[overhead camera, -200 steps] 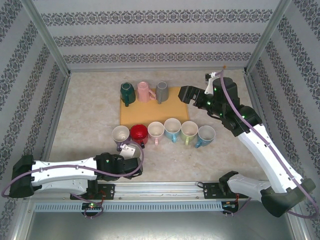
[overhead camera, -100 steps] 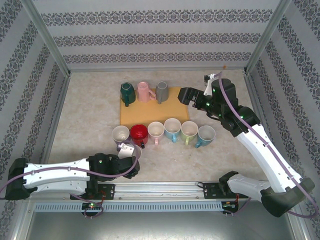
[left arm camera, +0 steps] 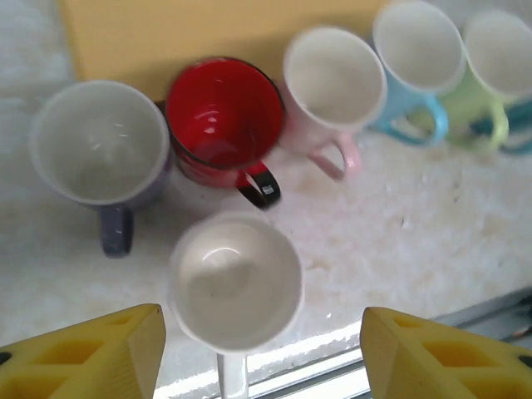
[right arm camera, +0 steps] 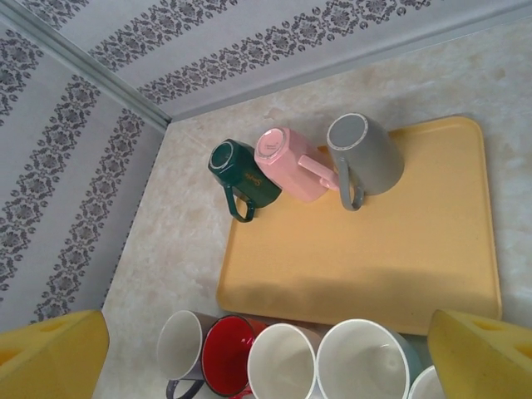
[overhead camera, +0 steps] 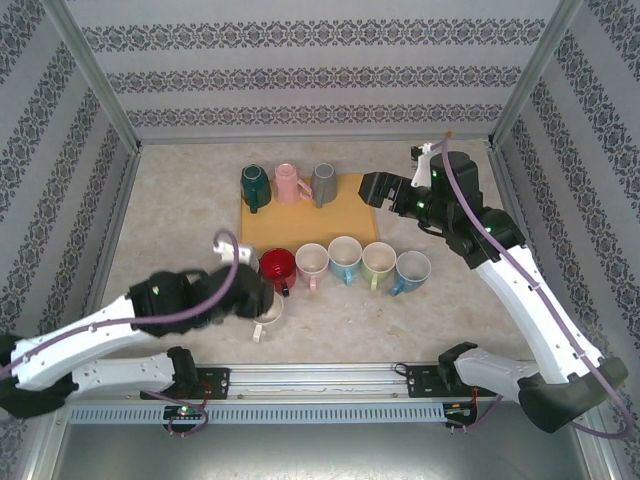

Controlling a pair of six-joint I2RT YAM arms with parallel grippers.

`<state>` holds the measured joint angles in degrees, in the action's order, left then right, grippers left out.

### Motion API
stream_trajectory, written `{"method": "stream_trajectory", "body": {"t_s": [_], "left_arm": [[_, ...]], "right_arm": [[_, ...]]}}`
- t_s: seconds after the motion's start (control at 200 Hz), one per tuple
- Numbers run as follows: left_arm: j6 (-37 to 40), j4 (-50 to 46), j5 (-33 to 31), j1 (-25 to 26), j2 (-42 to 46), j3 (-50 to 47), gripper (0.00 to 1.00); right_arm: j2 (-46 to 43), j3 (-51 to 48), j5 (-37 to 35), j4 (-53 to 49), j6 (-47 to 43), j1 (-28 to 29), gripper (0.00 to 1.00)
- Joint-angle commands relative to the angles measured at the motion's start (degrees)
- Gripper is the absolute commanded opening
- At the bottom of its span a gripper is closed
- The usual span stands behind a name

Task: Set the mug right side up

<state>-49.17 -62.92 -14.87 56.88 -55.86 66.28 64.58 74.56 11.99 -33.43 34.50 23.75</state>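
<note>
A: Standing upright, the glossy round white mug point(left arm camera: 235, 283) is seen on the marbled tabletop point(left arm camera: 416, 241), just beside the red mug point(left arm camera: 223, 116). Is it gripped?

B: No. The left gripper point(left arm camera: 262, 332) is spread, its yellow foam pads point(left arm camera: 83, 353) seen clear of the rim. The right gripper point(overhead camera: 368, 187) is likewise spread wide by the smooth yellow tray point(right arm camera: 399, 241), nothing grasped.
</note>
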Motion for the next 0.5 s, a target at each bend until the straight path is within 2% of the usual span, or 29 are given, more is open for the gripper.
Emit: {"method": "stream_trajectory", "body": {"t_s": [0.0,0.045,0.15,0.255,0.37,0.495], "left_arm": [[8.6,-3.5,10.3,-14.4,-7.2,7.9,0.65],[11.7,-2.4,12.1,-18.0,-11.6,12.4,0.67],[17.6,-2.3,11.8,-23.8,-24.1,23.1,0.70],[21.4,4.1,12.5,-28.8,-31.9,27.1,0.71],[22.9,5.8,16.9,-37.8,-40.6,33.5,0.71],[29.3,4.4,15.8,-41.0,-49.7,44.1,0.75]], "right_arm": [[1.1,2.1,2.0,-1.2,-1.5,-0.3,0.98],[1.4,2.2,2.2,-1.4,-1.6,0.0,0.98],[2.0,2.0,1.9,-2.9,-1.8,0.5,0.98],[1.4,0.5,2.6,-3.2,-0.8,0.9,0.98],[0.9,0.1,3.3,-4.6,-1.0,1.1,0.98],[0.3,-1.0,3.3,-5.0,-1.4,1.7,0.98]]}}
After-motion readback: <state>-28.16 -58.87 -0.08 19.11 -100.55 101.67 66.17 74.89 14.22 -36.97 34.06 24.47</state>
